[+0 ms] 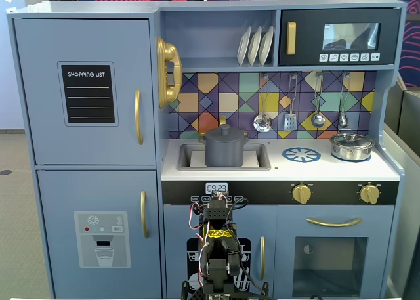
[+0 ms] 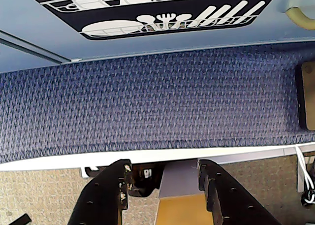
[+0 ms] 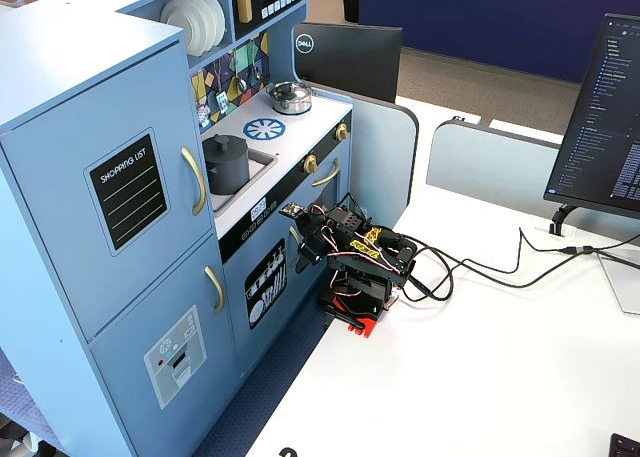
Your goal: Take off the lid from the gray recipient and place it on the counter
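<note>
Toy kitchen (image 1: 92, 116) in pale blue is filling most of both fixed views, w/ fridge doors at left, a "SHOPPING LIST" board (image 1: 88, 94), microwave (image 1: 341, 37) top right and plates (image 1: 255, 45) sitting on the shelf. It is standing beside a white desk (image 3: 480, 377); a monitor (image 3: 600, 117) is showing at the desk's right edge in a fixed view, and blue carpet strip (image 2: 147, 102) is running along the kitchen's base in the wrist view.

Counter (image 1: 282, 169) is lying pale across the middle, w/ blue burner print (image 1: 301, 155) and a steel pot (image 1: 352, 146) at right. Gray pot (image 1: 226, 152) is sitting in the sink (image 1: 190, 157) recess, left of the burner, lid (image 1: 224, 133) resting on top, knob up.

Arm (image 3: 355, 262) is crouching folded low on the desk in front of the lower cabinet, well below and apart from the pot, wires trailing right. Gripper (image 2: 165, 178) is pointing down toward the desk edge & carpet; the two black fingers (image 2: 106, 195) are standing apart w/ a gap between, holding nothing.
</note>
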Robot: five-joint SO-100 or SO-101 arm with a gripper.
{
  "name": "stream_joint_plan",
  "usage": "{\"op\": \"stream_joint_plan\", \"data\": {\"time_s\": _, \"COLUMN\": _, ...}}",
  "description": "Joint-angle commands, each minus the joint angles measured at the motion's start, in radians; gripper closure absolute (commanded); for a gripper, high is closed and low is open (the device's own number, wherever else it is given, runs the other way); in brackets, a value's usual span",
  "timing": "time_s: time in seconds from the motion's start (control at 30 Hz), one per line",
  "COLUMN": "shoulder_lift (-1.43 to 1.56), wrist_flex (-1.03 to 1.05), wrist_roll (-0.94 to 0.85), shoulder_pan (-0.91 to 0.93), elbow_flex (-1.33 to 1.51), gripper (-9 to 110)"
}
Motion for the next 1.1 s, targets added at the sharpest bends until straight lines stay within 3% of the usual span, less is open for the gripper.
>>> {"op": "stream_joint_plan", "data": {"time_s": 0.0, "shoulder_lift": -0.003, "wrist_flex": 0.078, "wrist_roll": -0.009, "shoulder_pan": 0.061, "elbow_flex": 0.017, "gripper": 102}}
{"op": "stream_joint_plan", "data": {"time_s": 0.4, "shoulder_lift": -0.003, "wrist_flex": 0.012, "wrist_roll": -0.008, "shoulder_pan": 0.067, "elbow_flex": 0.008, "gripper": 102}}
{"op": "stream_joint_plan", "data": {"time_s": 0.7, "shoulder_lift": -0.14, "wrist_flex": -0.133, "wrist_roll": -0.055, "shoulder_pan": 0.052, "elbow_flex": -0.377, "gripper": 102}}
{"op": "stream_joint_plan", "data": {"time_s": 0.9, "shoulder_lift": -0.189, "wrist_flex": -0.494, "wrist_roll": 0.011, "shoulder_pan": 0.071, "elbow_flex": -0.581, "gripper": 102}}
{"op": "stream_joint_plan", "data": {"time_s": 1.07, "shoulder_lift": -0.253, "wrist_flex": -0.828, "wrist_roll": -0.048, "shoulder_pan": 0.077, "elbow_flex": -0.624, "gripper": 102}}
